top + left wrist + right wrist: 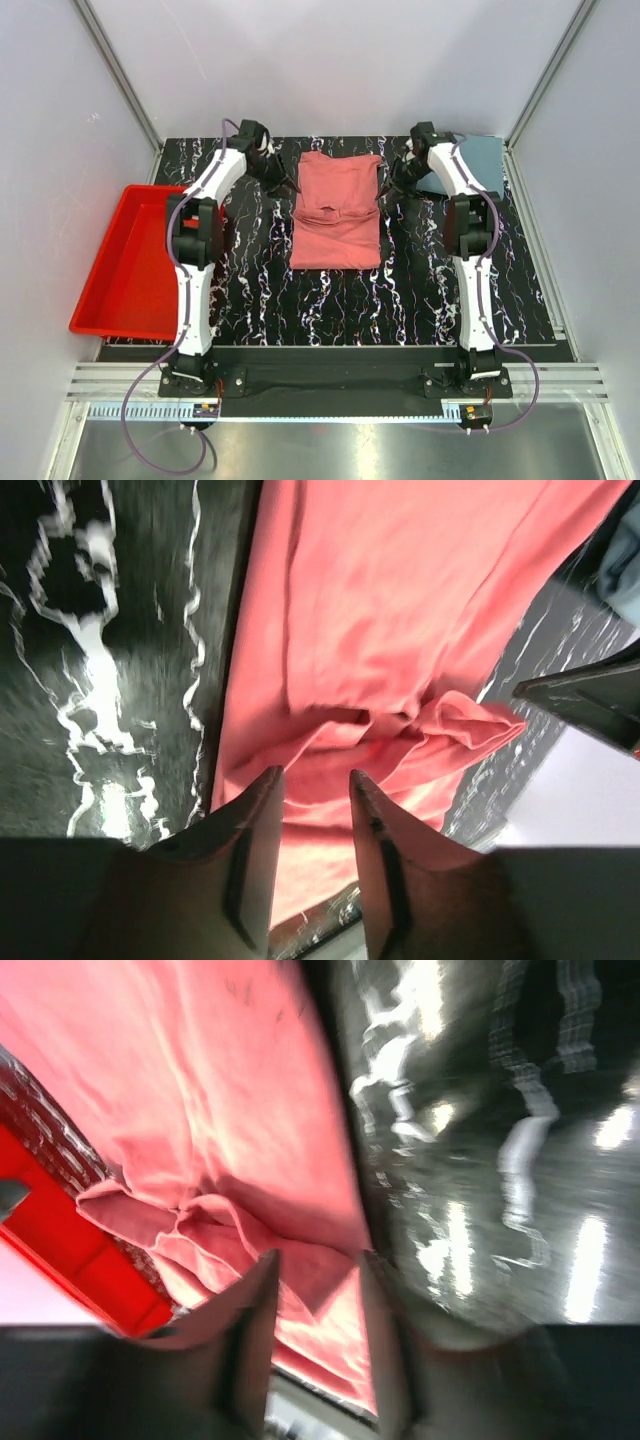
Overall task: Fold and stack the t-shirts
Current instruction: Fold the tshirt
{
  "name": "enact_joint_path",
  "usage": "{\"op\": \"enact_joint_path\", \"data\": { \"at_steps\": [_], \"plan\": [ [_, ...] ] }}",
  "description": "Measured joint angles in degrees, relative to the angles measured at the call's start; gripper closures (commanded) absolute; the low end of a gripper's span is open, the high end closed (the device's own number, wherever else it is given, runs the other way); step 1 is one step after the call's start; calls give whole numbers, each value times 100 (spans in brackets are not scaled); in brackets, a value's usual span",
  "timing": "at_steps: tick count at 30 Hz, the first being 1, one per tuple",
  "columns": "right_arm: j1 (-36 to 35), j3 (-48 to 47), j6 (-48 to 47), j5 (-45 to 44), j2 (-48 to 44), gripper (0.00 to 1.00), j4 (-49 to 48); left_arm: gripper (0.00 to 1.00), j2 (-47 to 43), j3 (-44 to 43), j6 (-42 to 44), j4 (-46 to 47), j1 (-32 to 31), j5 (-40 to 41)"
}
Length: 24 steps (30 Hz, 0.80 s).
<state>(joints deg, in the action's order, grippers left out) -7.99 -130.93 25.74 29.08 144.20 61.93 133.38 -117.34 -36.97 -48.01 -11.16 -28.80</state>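
Observation:
A salmon-red t-shirt (336, 210) lies partly folded at the middle of the black marbled table, sleeves gathered near its centre. It also shows in the left wrist view (390, 630) and the right wrist view (200, 1110). My left gripper (284, 183) hovers at the shirt's far left edge, open and empty (312, 780). My right gripper (393, 187) hovers at the shirt's far right edge, open and empty (318, 1260). A grey-blue t-shirt (478, 160) lies at the far right corner, partly hidden by the right arm.
A red tray (125, 265) hangs off the table's left side. White walls and metal frame posts surround the table. The grey-blue shirt's corner shows at the left wrist view's edge (622, 555).

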Motion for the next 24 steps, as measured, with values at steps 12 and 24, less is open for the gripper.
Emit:
{"op": "enact_joint_path", "data": {
  "at_steps": [12,24],
  "plan": [
    [-278,2208,-125,-450,-2063,55,-398,69,-2201,2750,411,793,-343,-155],
    [-1187,3014,389,-476,-1609,56,-1985,69,-1543,3082,101,2033,-990,-369]
  ]
}}
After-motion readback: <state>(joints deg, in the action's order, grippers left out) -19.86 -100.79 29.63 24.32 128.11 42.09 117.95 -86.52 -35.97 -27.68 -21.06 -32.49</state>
